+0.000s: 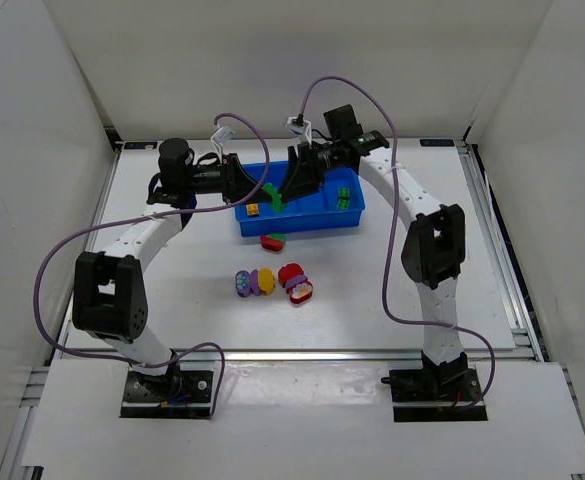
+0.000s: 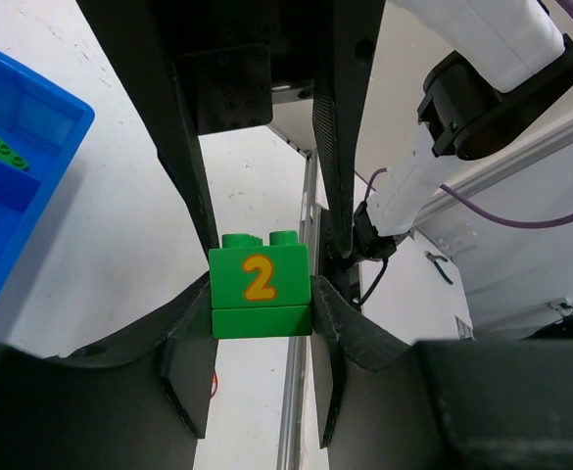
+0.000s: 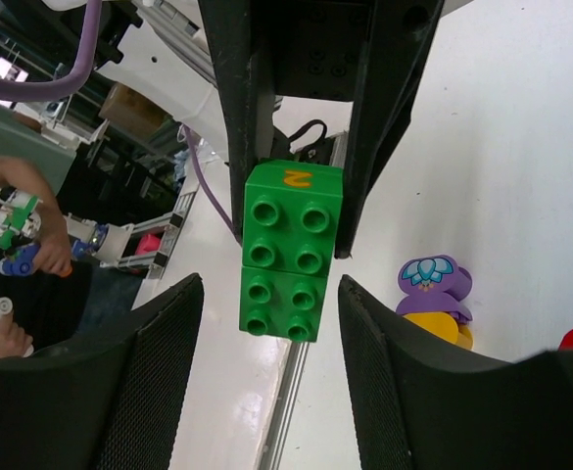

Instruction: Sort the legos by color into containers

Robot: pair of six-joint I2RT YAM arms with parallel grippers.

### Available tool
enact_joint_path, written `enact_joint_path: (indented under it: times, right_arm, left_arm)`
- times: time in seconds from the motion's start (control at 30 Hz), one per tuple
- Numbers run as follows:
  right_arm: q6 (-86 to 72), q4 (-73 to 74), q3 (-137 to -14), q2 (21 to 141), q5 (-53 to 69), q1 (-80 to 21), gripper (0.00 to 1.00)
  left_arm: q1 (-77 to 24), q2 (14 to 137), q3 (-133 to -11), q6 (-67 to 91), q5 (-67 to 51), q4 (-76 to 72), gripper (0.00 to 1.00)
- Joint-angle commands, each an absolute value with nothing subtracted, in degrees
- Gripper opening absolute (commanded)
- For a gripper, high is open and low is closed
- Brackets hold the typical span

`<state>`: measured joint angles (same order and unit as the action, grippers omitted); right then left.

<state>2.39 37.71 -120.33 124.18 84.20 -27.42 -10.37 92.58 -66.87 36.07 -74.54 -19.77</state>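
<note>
A green double brick (image 1: 275, 196) marked "2" hangs over the left part of the blue tray (image 1: 312, 222). My left gripper (image 1: 262, 195) is shut on it; in the left wrist view its fingers (image 2: 262, 323) press both sides of the brick (image 2: 262, 294). My right gripper (image 1: 288, 188) faces it from the other side. In the right wrist view it (image 3: 271, 323) is open around the brick (image 3: 288, 253), with gaps on both sides. Two green bricks (image 1: 343, 197) and a yellow-orange one (image 1: 254, 210) lie in the tray.
On the table in front of the tray lie a red-and-green brick (image 1: 273, 240), a purple-and-yellow pair (image 1: 255, 282) and a red-and-pink pair (image 1: 295, 282). The purple-and-yellow pair also shows in the right wrist view (image 3: 433, 294). The tray's corner (image 2: 12, 196) is at left in the left wrist view.
</note>
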Motion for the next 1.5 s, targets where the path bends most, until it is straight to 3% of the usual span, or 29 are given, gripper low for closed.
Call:
enact_joint_path:
  times: [0.0, 0.13, 0.37, 0.53, 1.0, 1.3, 1.47]
  right_arm:
    - [4.3, 39.0, -122.5, 124.5, 86.9, -27.9, 0.61]
    - [4.1, 39.1, -122.6, 124.5, 86.7, -28.2, 0.57]
    - [4.2, 39.1, -122.0, 124.7, 86.9, -28.7, 0.25]
    - [4.2, 38.9, -121.8, 125.0, 86.5, -28.6, 0.12]
    - [0.2, 34.5, -120.9, 124.2, 84.9, -21.0, 0.04]
    - [5.7, 39.8, -119.6, 123.4, 83.4, -17.4, 0.04]
    - [15.9, 48.7, -121.3, 126.2, 72.3, -14.0, 0.04]
  left_arm:
    - [-10.7, 92.2, -68.9, 35.9, -75.1, -21.1, 0.23]
    - [-10.7, 92.2, -68.7, 35.7, -75.0, -21.2, 0.23]
    - [-10.8, 92.5, -69.3, 35.5, -74.4, -21.2, 0.24]
    - [-10.7, 92.3, -69.2, 35.6, -74.4, -21.2, 0.23]
    - [-10.7, 89.8, -64.8, 35.0, -74.7, -21.2, 0.19]
    - [-10.7, 89.8, -64.8, 35.2, -74.6, -21.2, 0.18]
    - [-10.7, 89.8, -64.9, 35.4, -74.5, -21.2, 0.18]
